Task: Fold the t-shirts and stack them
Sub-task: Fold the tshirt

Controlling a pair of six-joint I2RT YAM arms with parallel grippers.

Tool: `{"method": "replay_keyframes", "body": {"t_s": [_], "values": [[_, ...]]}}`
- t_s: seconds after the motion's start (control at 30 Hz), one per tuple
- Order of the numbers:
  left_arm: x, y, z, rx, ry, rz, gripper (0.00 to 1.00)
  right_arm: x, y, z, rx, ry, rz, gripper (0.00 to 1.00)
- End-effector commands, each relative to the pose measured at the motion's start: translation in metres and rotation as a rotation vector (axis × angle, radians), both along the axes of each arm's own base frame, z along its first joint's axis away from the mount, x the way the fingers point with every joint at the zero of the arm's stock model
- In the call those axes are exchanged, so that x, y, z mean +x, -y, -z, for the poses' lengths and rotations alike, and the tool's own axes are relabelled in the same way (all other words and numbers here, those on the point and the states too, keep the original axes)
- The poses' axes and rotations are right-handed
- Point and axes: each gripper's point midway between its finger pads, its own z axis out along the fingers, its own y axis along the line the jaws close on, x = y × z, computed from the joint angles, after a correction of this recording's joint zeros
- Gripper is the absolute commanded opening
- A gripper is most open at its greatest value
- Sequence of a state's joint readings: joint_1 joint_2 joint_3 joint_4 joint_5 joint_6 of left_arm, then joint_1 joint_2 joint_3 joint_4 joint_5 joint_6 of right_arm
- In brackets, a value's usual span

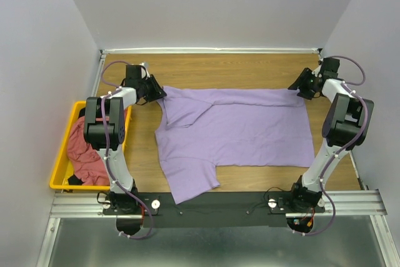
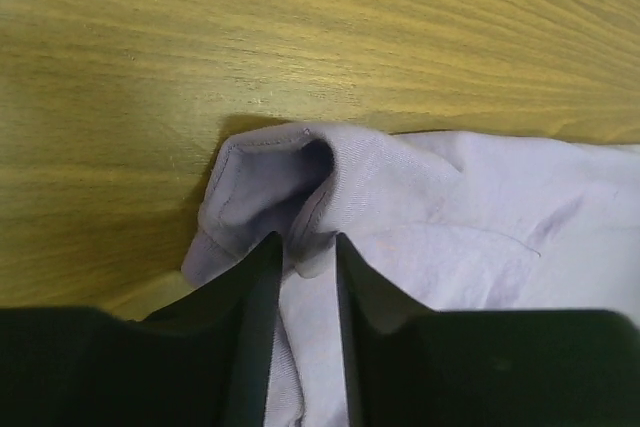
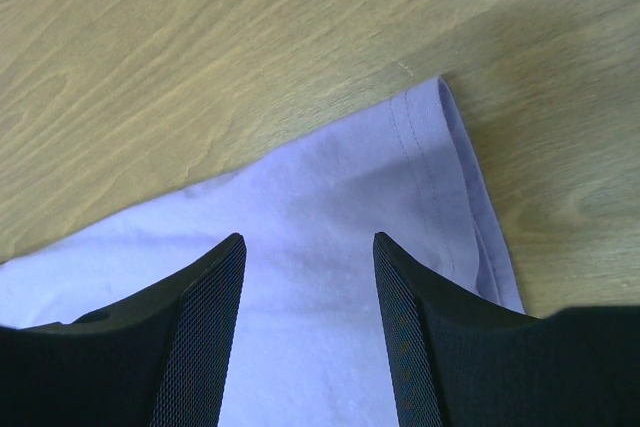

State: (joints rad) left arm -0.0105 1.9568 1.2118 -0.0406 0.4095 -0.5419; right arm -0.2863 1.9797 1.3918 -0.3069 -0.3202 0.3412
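Fabric covers the middle of the pale wood-grain counter: a lavender-purple cloth t-shirt, soft and matte, lies spread mostly flat. A short sleeve juts toward 7 o'clock, and a folded-over band runs along its far edge. Shallow creases fan out from the 10 o'clock corner.

At that corner the black left gripper is closing on the t-shirt. Seen from its wrist, the gripper has its two dark fingers close together. A raised ridge of hemmed cloth lies between them and curls into a small loop just ahead of the tips.

At 2 o'clock the right gripper sits over the opposite far corner. Its wrist view shows the gripper released: the mesh-textured pads stand wide apart above flat cloth, and the double-stitched hem runs past on the right.

Off the counter at 8 o'clock, a yellow rectangular plastic bin holds a crumpled dusty red-pink cloth shirt.
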Motion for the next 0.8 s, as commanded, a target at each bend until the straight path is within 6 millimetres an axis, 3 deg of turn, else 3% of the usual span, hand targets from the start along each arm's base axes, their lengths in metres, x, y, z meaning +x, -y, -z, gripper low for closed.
{"method": "replay_keyframes", "body": {"t_s": [0.0,0.03,0.13,0.17,0.33,0.4,0.53,0.7,0.77], "values": [[0.009,0.002,-0.003,-0.005,0.036,0.017,0.26,0.004,-0.003,0.009,0.020,0.001,-0.023,0.61],[0.009,0.003,-0.003,-0.007,0.036,0.020,0.16,0.005,-0.003,0.009,0.020,0.002,-0.022,0.61],[0.005,0.003,-0.004,-0.010,0.035,0.023,0.01,0.007,0.000,0.014,0.015,-0.006,-0.011,0.61],[0.003,0.002,-0.007,-0.007,0.039,0.018,0.01,0.008,0.001,0.015,0.012,-0.007,-0.008,0.61],[-0.008,-0.006,-0.018,0.008,0.037,-0.046,0.00,0.010,0.011,0.029,-0.020,-0.037,0.030,0.61],[-0.014,-0.019,-0.012,0.012,0.010,-0.091,0.00,0.012,0.013,0.035,-0.026,-0.049,0.037,0.61],[-0.026,-0.024,-0.001,0.010,-0.038,-0.124,0.00,0.014,0.018,0.044,-0.038,-0.067,0.060,0.61],[-0.020,-0.026,0.003,0.017,-0.035,-0.129,0.00,0.019,0.017,0.039,-0.030,-0.049,0.044,0.61],[-0.010,-0.027,-0.003,0.019,-0.011,-0.129,0.09,0.024,0.013,0.030,-0.018,-0.023,0.022,0.61]]}}
